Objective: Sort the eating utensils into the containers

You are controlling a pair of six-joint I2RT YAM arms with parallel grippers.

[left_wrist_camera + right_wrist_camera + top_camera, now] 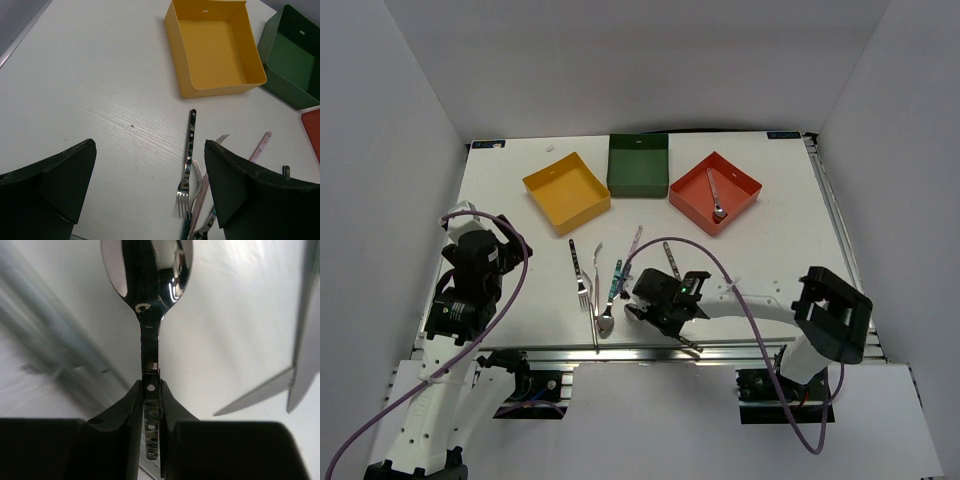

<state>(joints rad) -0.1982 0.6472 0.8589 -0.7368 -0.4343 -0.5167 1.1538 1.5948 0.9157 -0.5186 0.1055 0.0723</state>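
Spoon [150, 270], at the worktop's [770, 250] near edge, is pinched by its handle in the right fingers [127, 415]; left fingers [55, 175] are spread. Next, probably: lift it clear and carry it to the red tray [745, 182], beside the second spoon [716, 195].

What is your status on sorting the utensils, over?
Left claw open, idle. Right claw shut on spoon handle. Other cutlery close beside it. Second spoon already in red tray.

White table [780, 250]: three trays [638, 188], perhaps seven loose utensils [582, 272].
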